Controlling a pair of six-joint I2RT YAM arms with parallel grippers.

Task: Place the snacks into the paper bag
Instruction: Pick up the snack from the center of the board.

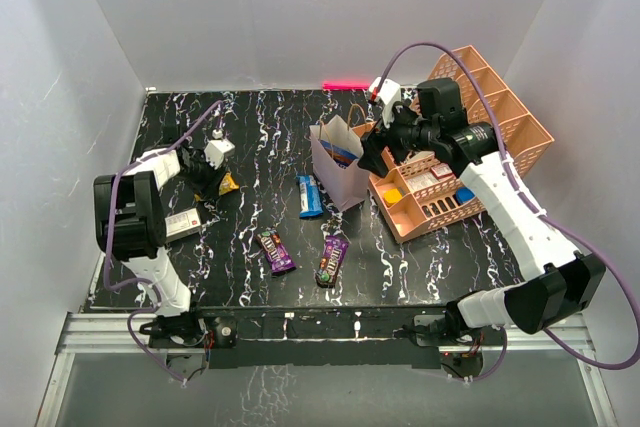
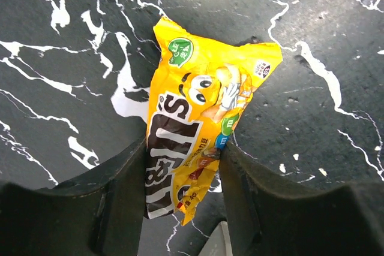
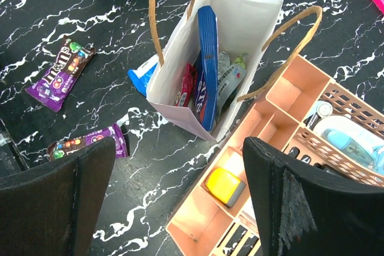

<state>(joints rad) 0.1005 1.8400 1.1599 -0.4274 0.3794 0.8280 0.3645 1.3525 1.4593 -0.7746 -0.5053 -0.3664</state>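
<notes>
My left gripper (image 1: pixel 208 177) is closing on a yellow M&M's packet (image 2: pixel 198 106) at the table's left, low over the black marble top; both fingers (image 2: pixel 123 190) are at its sides. The pale paper bag (image 1: pixel 340 162) stands upright mid-table. In the right wrist view it (image 3: pixel 180 70) holds a blue bar (image 3: pixel 207 64), a red packet (image 3: pixel 185 85) and a white-green pouch (image 3: pixel 231 76). My right gripper (image 3: pixel 180 148) is open and empty, above the bag's near edge and the tray. A blue packet (image 1: pixel 310 195) lies beside the bag. Two purple packets (image 1: pixel 277 250) (image 1: pixel 332 259) lie nearer the front.
A salmon-pink organiser tray (image 1: pixel 440 197) stands right of the bag, touching it, with a yellow item (image 3: pixel 225 185) in one compartment. A taller pink organiser (image 1: pixel 500 107) stands behind. A white-and-red box (image 1: pixel 182 224) lies by the left arm. A pink strip (image 1: pixel 345 84) lies at the back wall.
</notes>
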